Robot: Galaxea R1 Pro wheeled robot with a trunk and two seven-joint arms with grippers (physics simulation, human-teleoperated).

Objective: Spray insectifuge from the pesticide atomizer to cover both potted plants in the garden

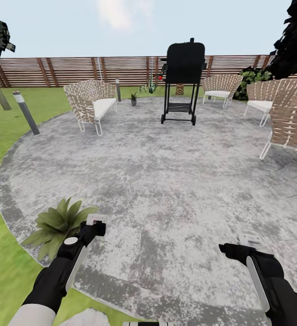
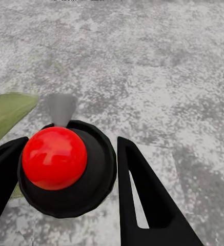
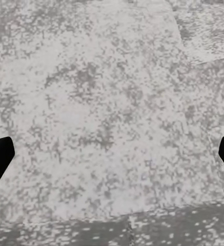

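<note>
**Head view: sprayer in hand beside the first plant**

At the left edge of the patio (image 1: 166, 181) sits the near potted plant (image 1: 58, 224), its broad leaves just beside the left claw (image 1: 96, 226). The left wrist view shows that claw closed on the spray bottle (image 2: 65, 164), one finger (image 2: 1, 169) against each side of its round black head. The bottle is seen end-on, red button uppermost, so its long axis runs along the claw's fingers, down toward the paving. A faint grey cone (image 2: 60, 107) fans out from the head and marks the way the nozzle points: across the paving, passing beside a green leaf (image 2: 9, 110) and not over it.

To do this step well, I judge the wrist should turn until that cone falls on the leaves, then sweep across the whole rosette.

The far potted plant (image 1: 133, 97) waits by the wicker chair (image 1: 92, 104), well apart. The right claw (image 3: 112, 159) is spread wide and holds nothing.
</note>
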